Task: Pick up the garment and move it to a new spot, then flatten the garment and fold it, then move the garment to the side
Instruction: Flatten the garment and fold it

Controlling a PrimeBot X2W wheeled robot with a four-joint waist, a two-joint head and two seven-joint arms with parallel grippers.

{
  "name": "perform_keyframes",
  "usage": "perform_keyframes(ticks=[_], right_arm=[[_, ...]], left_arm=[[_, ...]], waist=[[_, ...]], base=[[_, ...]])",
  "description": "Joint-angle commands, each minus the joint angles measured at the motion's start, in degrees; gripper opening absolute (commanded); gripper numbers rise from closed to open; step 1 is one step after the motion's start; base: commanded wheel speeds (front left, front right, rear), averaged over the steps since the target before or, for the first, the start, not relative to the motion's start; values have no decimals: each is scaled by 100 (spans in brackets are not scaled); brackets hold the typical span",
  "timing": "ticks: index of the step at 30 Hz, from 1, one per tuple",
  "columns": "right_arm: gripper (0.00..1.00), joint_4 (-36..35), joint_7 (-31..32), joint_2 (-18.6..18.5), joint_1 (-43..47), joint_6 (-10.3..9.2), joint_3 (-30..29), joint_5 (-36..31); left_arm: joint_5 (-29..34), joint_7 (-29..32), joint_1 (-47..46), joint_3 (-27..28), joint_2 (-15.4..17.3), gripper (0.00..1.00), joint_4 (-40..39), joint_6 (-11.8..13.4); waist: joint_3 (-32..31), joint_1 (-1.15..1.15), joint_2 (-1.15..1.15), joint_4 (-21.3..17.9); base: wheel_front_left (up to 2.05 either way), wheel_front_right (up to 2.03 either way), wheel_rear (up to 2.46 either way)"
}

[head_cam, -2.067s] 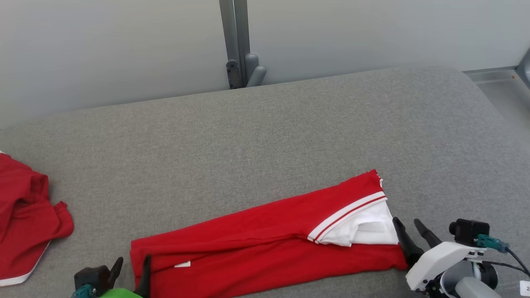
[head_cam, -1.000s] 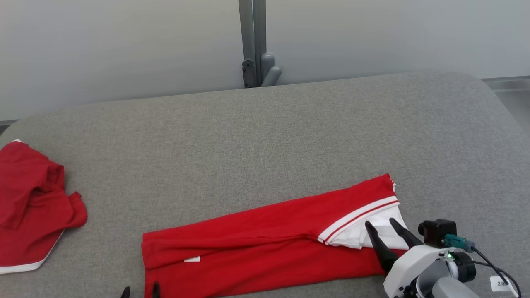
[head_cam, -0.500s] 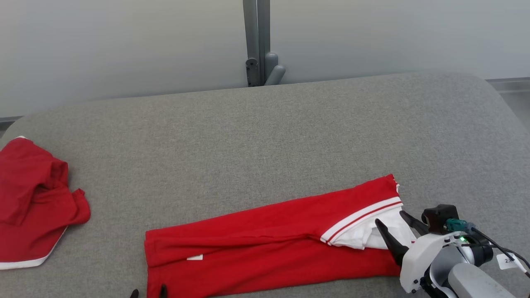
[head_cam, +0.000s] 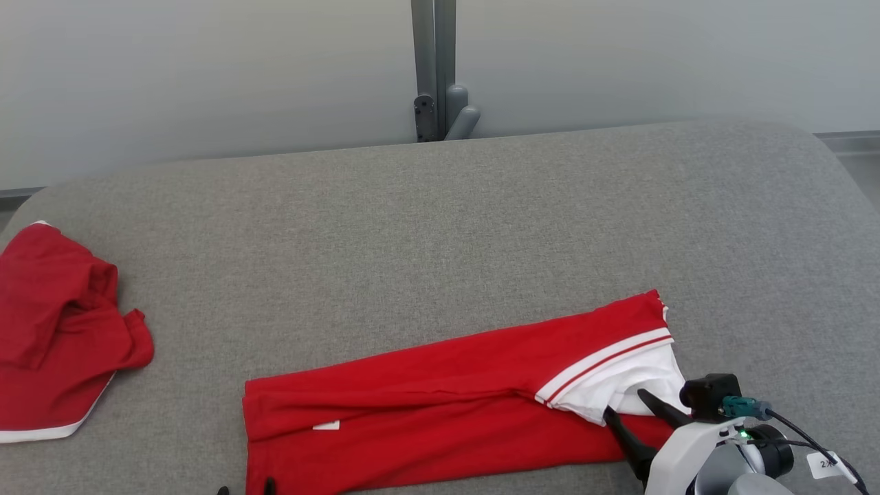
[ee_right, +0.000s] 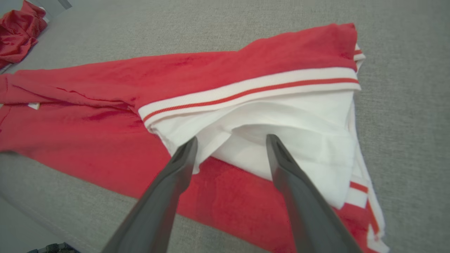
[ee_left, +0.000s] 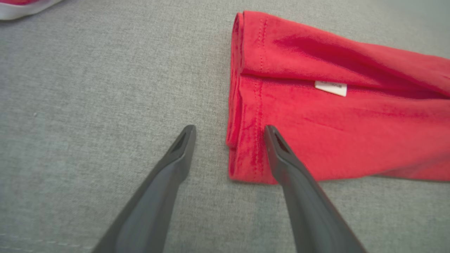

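Right wrist view: the right tool [ee_right: 231, 138], fingers spread and empty, sits over the white end of the garment [ee_right: 105, 84]. The left tool [ee_left: 229, 128], likewise spread and empty, straddles the hem edge at the other end. The garment looks light, soft and limp, likely to sag and unfold when lifted, so pinching both ends through all layers seems best. It lies as a long red strip with white striped trim near the worktop's [head_cam: 481, 227] front edge.
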Motion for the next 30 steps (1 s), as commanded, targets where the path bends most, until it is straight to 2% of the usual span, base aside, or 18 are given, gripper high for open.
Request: perform_keyframes(ticks=[1, 5, 6, 7, 8, 10, 11, 21, 30], right_arm=[[100, -22, 28, 4, 44, -7, -13, 50], [97, -83, 85, 151, 137, -7, -61, 130], [87, -88, 95, 162, 129, -7, -79, 116], [75, -86, 88, 192, 129, -7, -116, 128], [56, -77, 84, 237, 139, -7, -147, 170], [26, -46, 93, 307, 150, -7, -181, 182], [0, -28, 100, 346, 162, -7, -211, 235], [0, -58, -139, 536, 364, -7, -525, 495], [0, -436, -280, 663, 803, -7, -421, 681]], left_arm=[[-20, 1, 8, 22, 9, 100, 16, 28], [-30, 1, -42, 23, 10, 100, 41, 22], [-23, 1, -59, 22, 10, 100, 46, 21], [-22, 1, -74, 21, 9, 100, 51, 20], [-18, 1, -90, 18, 9, 100, 57, 18], [-8, 1, -119, 3, 9, 100, 60, 14], [-5, 1, -122, -4, 9, 100, 61, 13], [18, 4, -39, 61, 10, 100, 86, 28], [31, 1, -44, 60, 10, 100, -8, 23]], waist=[[7, 0, 0, -11], [33, 0, 0, -46], [41, 0, 0, -49], [48, 0, 0, -49], [54, 0, 0, -48], [68, 0, 0, -36], [75, 0, 0, -30], [114, 0, 0, -19], [77, 0, 0, -298]], base=[[0, 0, 0], [0, 0, 0], [0, 0, 0], [0, 0, 0], [0, 0, 0], [0, 0, 0], [0, 0, 0], [0, 0, 0], [0, 0, 0]])
